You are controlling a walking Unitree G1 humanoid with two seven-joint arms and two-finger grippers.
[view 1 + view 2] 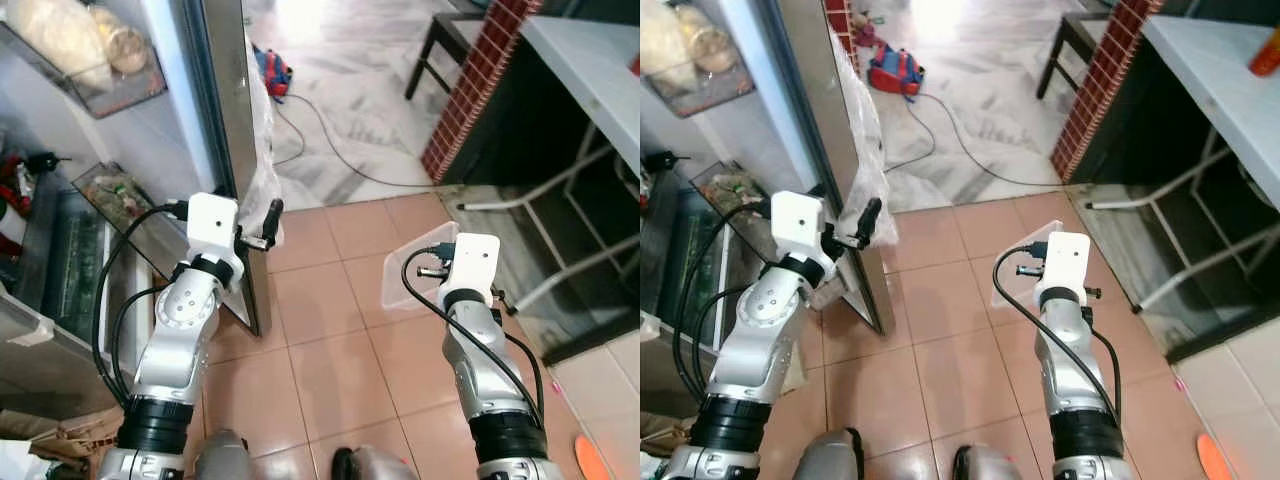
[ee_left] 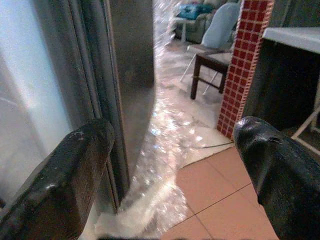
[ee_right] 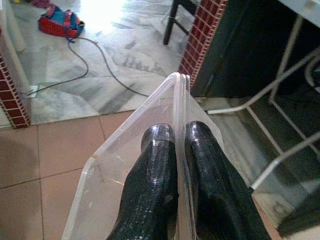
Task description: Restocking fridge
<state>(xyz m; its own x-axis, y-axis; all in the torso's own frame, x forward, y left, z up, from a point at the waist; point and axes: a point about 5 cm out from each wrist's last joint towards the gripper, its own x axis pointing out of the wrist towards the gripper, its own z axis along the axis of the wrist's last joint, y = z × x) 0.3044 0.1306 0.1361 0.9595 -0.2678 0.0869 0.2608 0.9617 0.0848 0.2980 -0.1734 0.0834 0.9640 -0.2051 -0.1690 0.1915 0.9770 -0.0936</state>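
1. The right gripper [image 3: 179,137] is raised over the tiled floor [image 1: 330,350], its two black fingers [image 3: 152,170] pressed onto the thin wall of a clear plastic container [image 3: 125,160], one finger on each side.
2. The container hangs tilted in front of that arm, off the floor, well apart from the fridge.
3. The left gripper [image 2: 175,150] has its fingers spread wide and holding nothing, just beside the edge of the open fridge door [image 1: 232,130].
4. Crinkled clear plastic wrap [image 2: 165,145] hangs along that door edge.
5. Fridge door shelves [image 1: 110,85] hold bagged food.
6. A cable [image 1: 330,140] trails across the marble floor to a red-and-blue bag [image 1: 272,70].
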